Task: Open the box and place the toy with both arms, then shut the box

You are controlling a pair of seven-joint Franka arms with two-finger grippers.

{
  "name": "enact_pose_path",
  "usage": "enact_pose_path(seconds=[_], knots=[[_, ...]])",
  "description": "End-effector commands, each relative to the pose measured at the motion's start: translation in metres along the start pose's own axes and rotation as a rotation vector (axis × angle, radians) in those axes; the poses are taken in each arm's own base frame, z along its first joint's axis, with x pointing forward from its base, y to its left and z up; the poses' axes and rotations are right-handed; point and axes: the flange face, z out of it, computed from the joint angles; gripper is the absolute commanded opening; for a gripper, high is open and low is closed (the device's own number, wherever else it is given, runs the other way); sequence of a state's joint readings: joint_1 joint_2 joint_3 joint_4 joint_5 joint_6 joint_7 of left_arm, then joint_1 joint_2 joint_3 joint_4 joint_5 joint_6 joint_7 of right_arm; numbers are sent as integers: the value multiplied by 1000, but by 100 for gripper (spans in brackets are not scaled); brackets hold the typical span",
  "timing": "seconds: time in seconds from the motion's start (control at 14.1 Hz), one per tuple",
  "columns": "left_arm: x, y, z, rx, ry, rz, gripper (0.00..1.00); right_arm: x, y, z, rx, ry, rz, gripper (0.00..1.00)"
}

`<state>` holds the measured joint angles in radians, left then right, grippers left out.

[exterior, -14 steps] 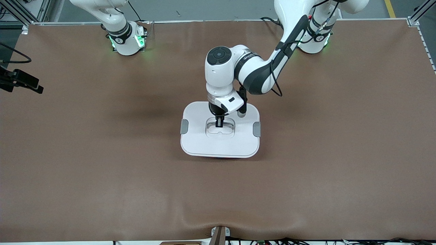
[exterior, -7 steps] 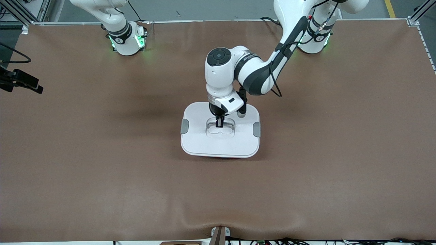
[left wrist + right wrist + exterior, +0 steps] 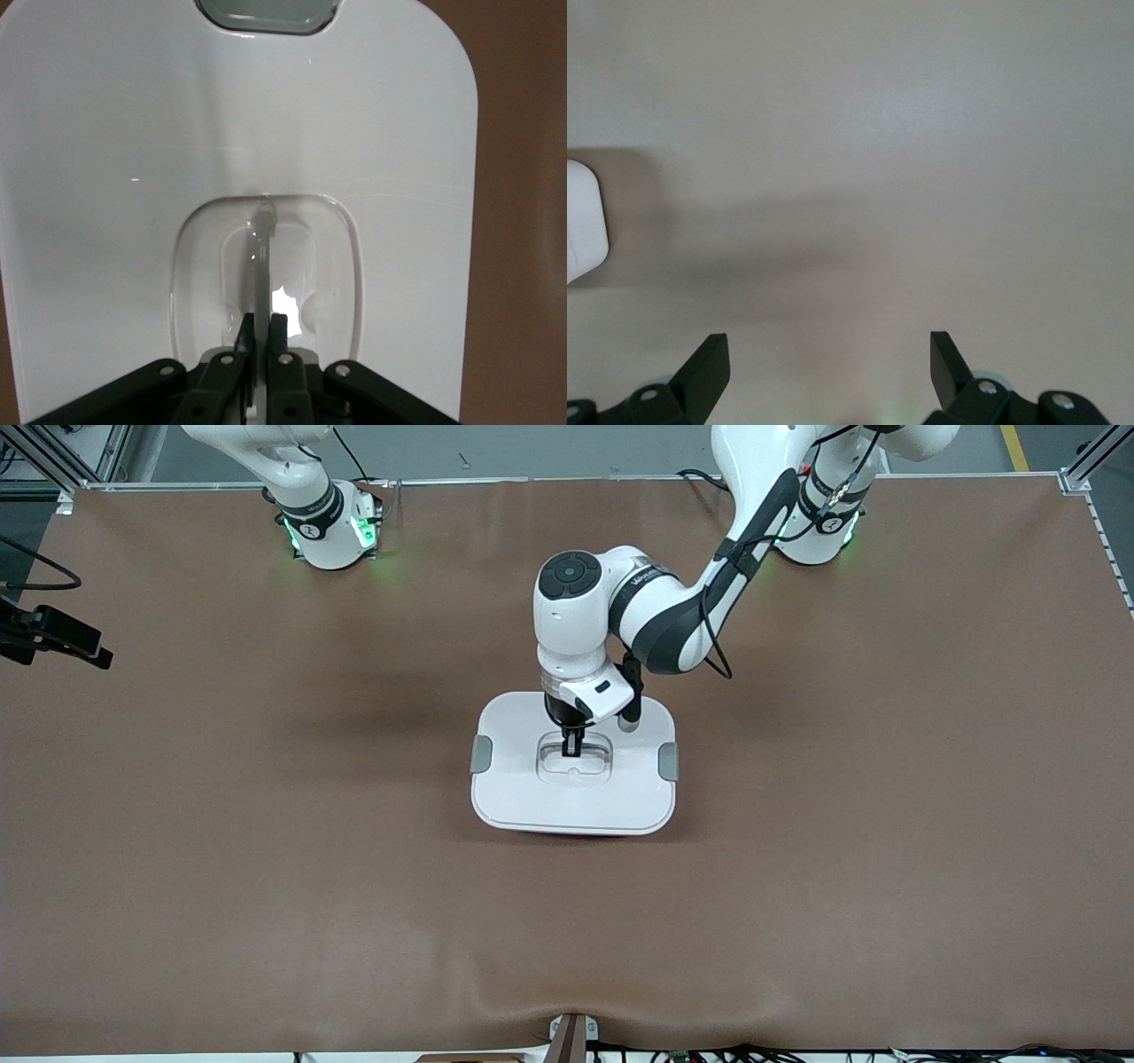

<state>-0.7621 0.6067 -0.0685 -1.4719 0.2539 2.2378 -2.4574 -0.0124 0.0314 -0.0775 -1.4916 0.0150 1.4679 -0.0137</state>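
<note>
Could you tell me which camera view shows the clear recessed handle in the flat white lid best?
The left wrist view: the clear recessed handle fills it, with the left gripper shut on its bar. The front view shows the handle small, partly under that gripper. The right wrist view shows only a corner of the flat white lid, no handle.

I see the box sitting near the middle of the table, its flat white lid on top and covering it. The lid is a rounded rectangle with a grey clip on the edge toward the right arm's end and another grey clip on the edge toward the left arm's end. A thin strip of pink base shows under the lid's edge nearest the front camera. In the lid's centre is a sunken oval with a clear handle standing across it. The toy is not visible to me in any view.
</note>
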Motion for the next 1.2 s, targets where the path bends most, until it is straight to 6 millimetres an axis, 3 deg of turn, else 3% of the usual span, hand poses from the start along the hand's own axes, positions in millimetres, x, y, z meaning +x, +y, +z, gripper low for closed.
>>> enact_pose_path(seconds=[0.0,0.14,0.21,0.28,0.35,0.42,0.49,0.85,1.13], knots=[[4,-2,4,-13,23,-6,3,0,0,-4,-17,-3,10,100],[3,-1,0,-18,17,-6,15,0,0,-4,-17,-3,12,100],[3,0,-2,-20,15,-9,29,0,0,-4,-17,-3,12,100],[3,2,-5,-23,11,-11,43,0,0,-4,-17,-3,10,100],[3,3,-8,-24,7,-13,69,0,0,-4,-17,-3,10,100],[3,5,-12,-26,-1,-20,88,0,0,-4,-17,-3,10,100],[3,5,-15,-29,-4,-17,99,0,0,-4,-17,-3,10,100],[12,22,-67,-81,-40,-35,100,0,0,-4,-17,-3,10,100],[40,43,-84,-85,-19,24,100,0,0,-4,-17,-3,10,100]])
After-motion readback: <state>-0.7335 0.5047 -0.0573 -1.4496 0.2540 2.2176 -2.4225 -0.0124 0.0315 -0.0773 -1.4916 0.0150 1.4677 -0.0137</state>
